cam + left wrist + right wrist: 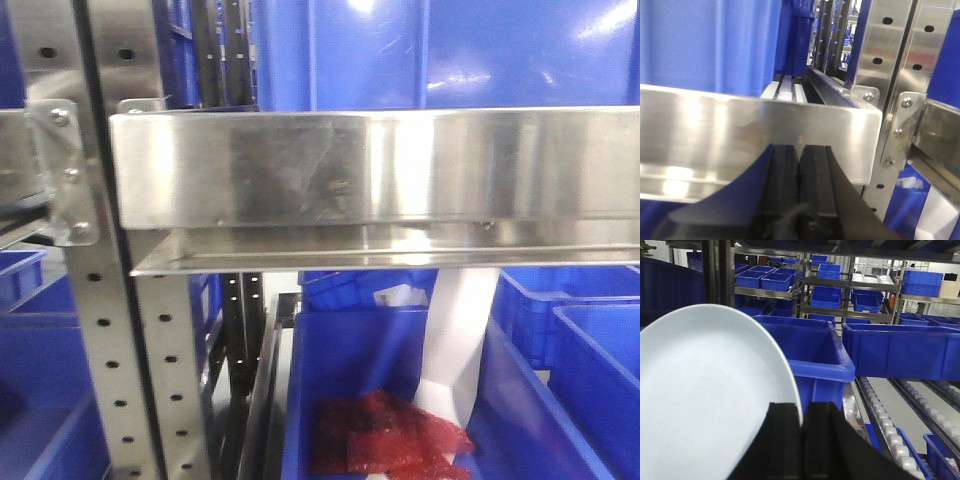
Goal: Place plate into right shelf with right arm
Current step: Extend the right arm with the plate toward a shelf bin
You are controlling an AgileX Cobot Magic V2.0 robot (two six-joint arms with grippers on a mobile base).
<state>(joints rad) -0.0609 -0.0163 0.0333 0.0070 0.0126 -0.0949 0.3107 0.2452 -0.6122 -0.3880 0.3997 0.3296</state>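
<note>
Lighting: bright, even. You see glare bands on the steel lip (pixel 715 135) beyond the left jaws; close foreground blurred.

Warehouse storeroom of steel racking and bins.
Beyond the right jaws, rows of blue plastic bins (pixel 805 357) fill stainless-steel racks (pixel 765 292) receding far back, roller tracks (pixel 882 417) run low to their right, and a perforated steel upright (pixel 888 60) stands right of the left jaws.
</note>
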